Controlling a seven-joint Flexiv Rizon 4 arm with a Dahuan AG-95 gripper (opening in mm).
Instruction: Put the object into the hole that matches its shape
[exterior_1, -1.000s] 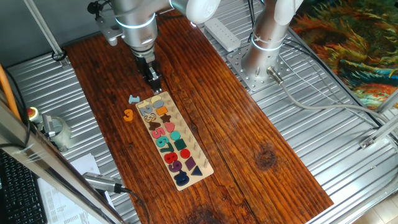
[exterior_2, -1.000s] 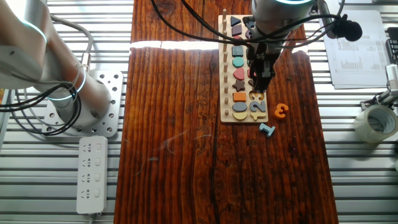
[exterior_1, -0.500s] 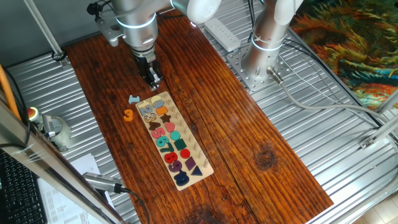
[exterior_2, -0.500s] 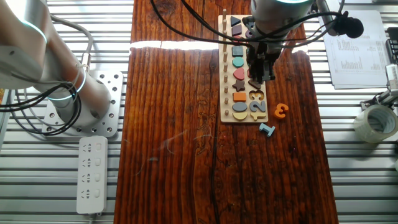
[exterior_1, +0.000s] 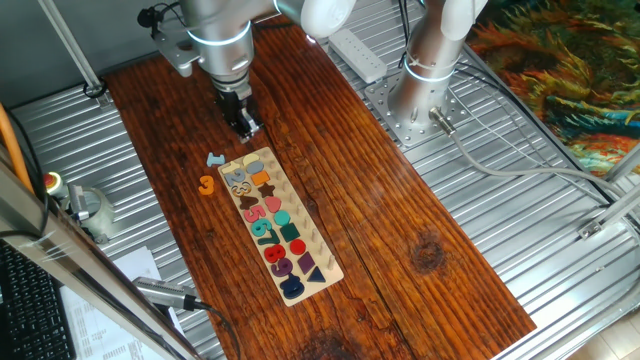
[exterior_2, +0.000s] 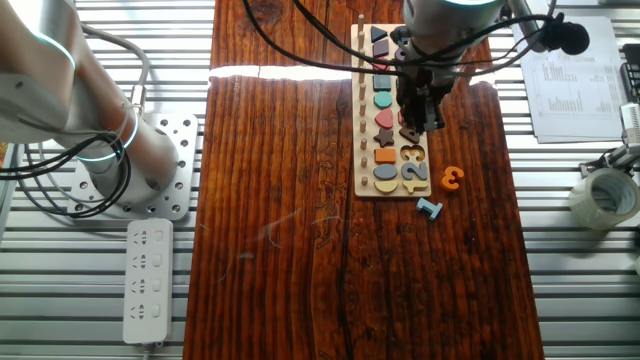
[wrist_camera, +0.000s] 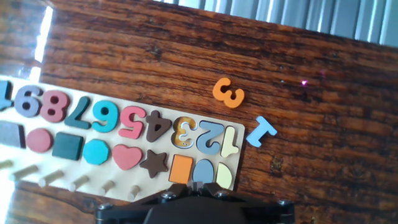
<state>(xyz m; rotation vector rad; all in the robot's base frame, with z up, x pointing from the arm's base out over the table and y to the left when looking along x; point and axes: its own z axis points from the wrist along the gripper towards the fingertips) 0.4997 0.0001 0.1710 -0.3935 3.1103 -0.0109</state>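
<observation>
The orange 3 piece (exterior_1: 206, 185) lies flat on the wooden table left of the puzzle board (exterior_1: 312, 250). It also shows in the other fixed view (exterior_2: 451, 178) and in the hand view (wrist_camera: 228, 92). The 3-shaped hole (wrist_camera: 183, 132) is bare, between the 4 and the 2; it also shows in both fixed views (exterior_2: 411, 154) (exterior_1: 241, 186). My gripper (exterior_1: 243, 128) hangs above the board's low-number end (exterior_2: 418, 120), apart from the orange piece. Its jaws are together and hold nothing (wrist_camera: 198, 186).
A small light blue 1 piece (wrist_camera: 260, 131) lies on the table just off the board's end, near the orange piece (exterior_2: 430, 208). The 1 recess (wrist_camera: 229, 142) is filled by a pale yellow 1. A tape roll (exterior_2: 604, 195) and papers (exterior_2: 572, 85) lie off the table.
My gripper still hangs above the board's low-number end. The orange piece and the blue piece have not moved.
</observation>
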